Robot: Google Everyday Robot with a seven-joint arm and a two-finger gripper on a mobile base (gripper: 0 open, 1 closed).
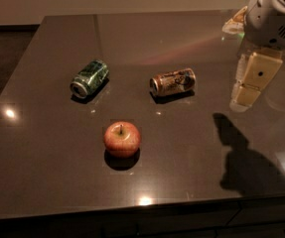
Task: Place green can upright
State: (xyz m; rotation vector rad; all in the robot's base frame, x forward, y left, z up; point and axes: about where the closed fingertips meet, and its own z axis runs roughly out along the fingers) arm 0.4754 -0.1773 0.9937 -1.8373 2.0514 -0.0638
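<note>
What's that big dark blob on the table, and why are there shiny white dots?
Camera view: the blob is the arm's shadow, in front of the end effector over the table's right side; the dots are light glare on the glossy top.

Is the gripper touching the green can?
Apart. The camera view shows the gripper at the right side of the table; the brown can lies between it and the green can.

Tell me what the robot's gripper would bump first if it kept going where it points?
Probably the dark glossy tabletop right beneath it. The pale gripper points down near the right edge, though depth is unclear.
</note>
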